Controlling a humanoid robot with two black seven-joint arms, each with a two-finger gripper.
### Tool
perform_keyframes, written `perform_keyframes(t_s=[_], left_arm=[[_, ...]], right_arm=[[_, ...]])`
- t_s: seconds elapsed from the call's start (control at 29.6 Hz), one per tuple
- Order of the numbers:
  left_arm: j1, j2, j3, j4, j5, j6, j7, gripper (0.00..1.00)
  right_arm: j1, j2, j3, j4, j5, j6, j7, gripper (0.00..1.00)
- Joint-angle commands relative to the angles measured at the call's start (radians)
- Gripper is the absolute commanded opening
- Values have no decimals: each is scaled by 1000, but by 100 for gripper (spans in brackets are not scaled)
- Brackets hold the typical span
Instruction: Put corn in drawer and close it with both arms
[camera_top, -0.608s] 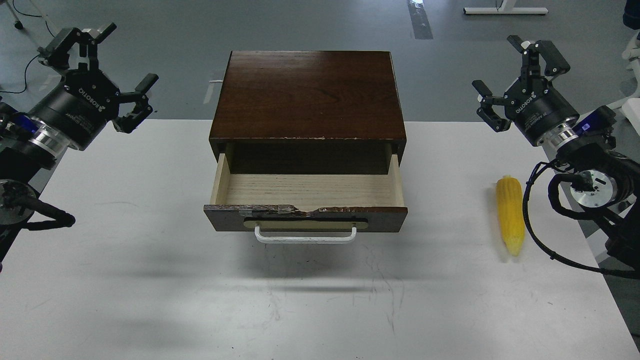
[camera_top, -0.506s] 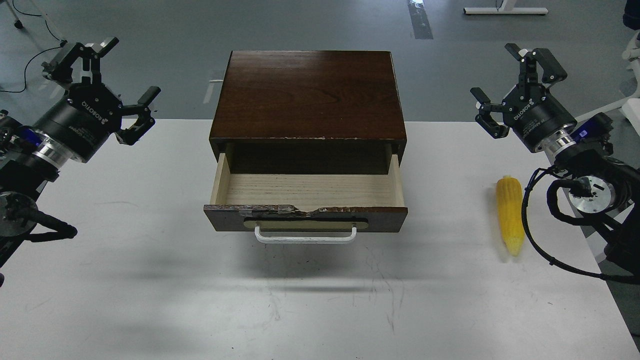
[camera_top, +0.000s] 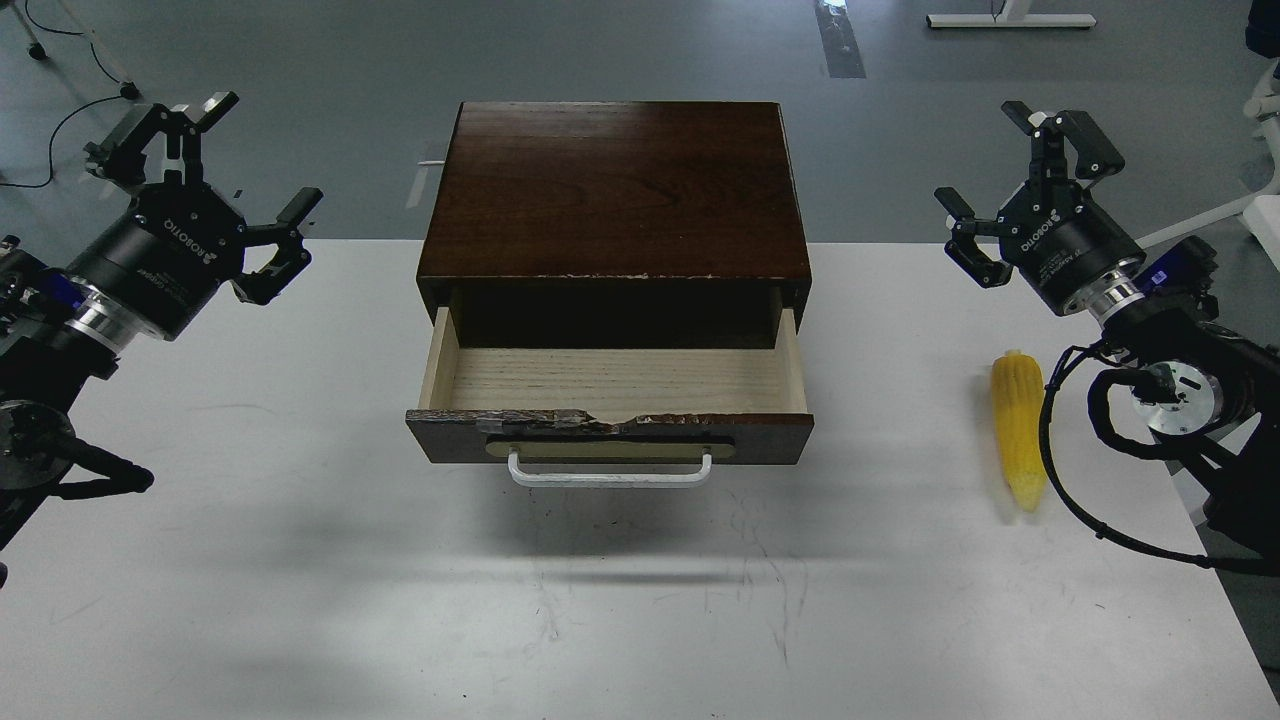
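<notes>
**Desk:** Start at the left of the frame. What is your left tool doing?

**Robot:** My left gripper (camera_top: 215, 185) hangs with its fingers (camera_top: 292, 210) spread wide, released, holding nothing and touching nothing. It sits above the far left corner of the white table (camera_top: 300, 560), well apart from the cabinet (camera_top: 615, 190). The left arm (camera_top: 60, 340) enters from the left edge and angles up and away from me, the ROBOTIQ lettering on the wrist facing the camera.

**Desk:** And the middle?

**Robot:** The dark wood cabinet stands at the table's far centre. Its drawer (camera_top: 610, 435) is pulled out toward me, the pale wood floor bare. The top edge of the drawer front is chipped and taped, and the white handle (camera_top: 610, 472) sits on a beige plate below it. Neither gripper is near it.

**Desk:** Where is the corn?

**Robot:** The corn (camera_top: 1018, 428) lies flat on the table to the right of the drawer, well apart from it, lengthwise with its pointed end toward me. A loop of black cable (camera_top: 1060, 480) from my right arm curves just beside it on the right; whether the two touch, I cannot tell.

**Desk:** The right tool?

**Robot:** My right gripper (camera_top: 1020, 180) is likewise splayed, empty and in contact with nothing, raised beyond the corn over the table's far right edge. The right arm (camera_top: 1170, 370) comes in from the right edge and reaches up and away, wrist ring catching the light.
</notes>
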Motion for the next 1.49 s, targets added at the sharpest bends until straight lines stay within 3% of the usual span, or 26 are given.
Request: perform_keyframes(t_s=[0.0, 0.07, 0.34, 0.64, 0.78, 1.05, 1.32, 1.45], left_arm=[[-15, 9, 17, 20, 16, -68, 5, 98], [-27, 10, 2, 47, 19, -103, 5, 98], [-102, 1, 4, 176, 18, -103, -6, 98], [-96, -3, -1, 112, -33, -103, -32, 98], [-94, -2, -4, 89, -43, -103, -34, 98], [-94, -2, -2, 75, -42, -103, -34, 98], [-94, 0, -2, 74, -36, -103, -34, 98], [-94, 0, -2, 66, -36, -103, -34, 98]], right_arm=[[8, -11, -2, -2, -3, 1, 1, 100], [16, -17, -4, -3, -3, 1, -1, 100], [29, -89, -2, -8, -3, 6, 24, 100], [28, -164, -8, 1, -12, 47, 24, 100], [51, -273, -8, 57, -32, 47, 25, 100], [82, -478, -14, 184, -484, 47, 37, 100], [52, -499, -210, 173, -794, 40, 37, 100], [40, -488, -323, 163, -905, -100, 37, 100]])
